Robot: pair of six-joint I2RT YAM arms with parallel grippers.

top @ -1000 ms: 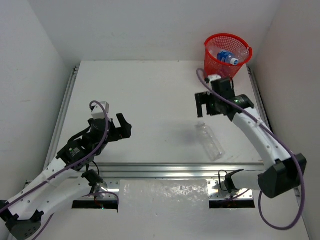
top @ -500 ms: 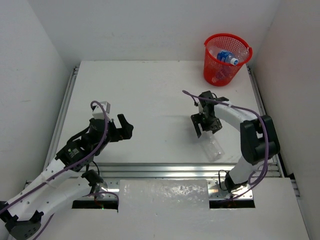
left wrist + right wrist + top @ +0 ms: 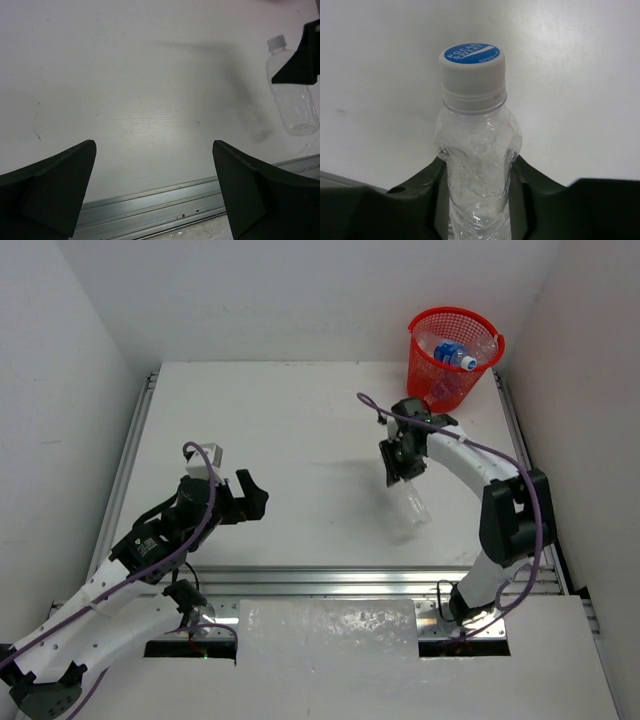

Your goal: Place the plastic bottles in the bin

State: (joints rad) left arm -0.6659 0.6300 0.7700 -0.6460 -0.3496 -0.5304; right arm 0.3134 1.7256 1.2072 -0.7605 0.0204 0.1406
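**Right claw clamped on a clear bottle; left claw spread wide**

The white desk (image 3: 290, 420) carries everything. The red mesh bin (image 3: 425, 380) stands at the desk's far right corner, beyond the right claw (image 3: 398, 465) and a little to its right, near it but not touching. A blue-labelled bottle (image 3: 455, 353) lies inside the bin with at least one more clear bottle beside it; how many are in there cannot be told.

The right arm (image 3: 470, 465) curves in from the right, and its claw is shut on an unlabelled clear bottle (image 3: 408, 512). Its two fingers (image 3: 427, 195) press the crinkled upper body from either side, just below the neck. The white cap (image 3: 472, 62), with a blue printed top, sticks out past the fingertips, while the rest of the bottle trails back from the claw toward the near edge of the desk. Whether the bottle's base touches the desk cannot be told.

The left claw (image 3: 248, 492) hangs well apart from the right one, across the desk to its left. Its fingers (image 3: 55, 190) stand wide apart with only bare desk between them. A metal rail (image 3: 150, 205) runs just below them, and the held bottle lies well off to the left claw's right.
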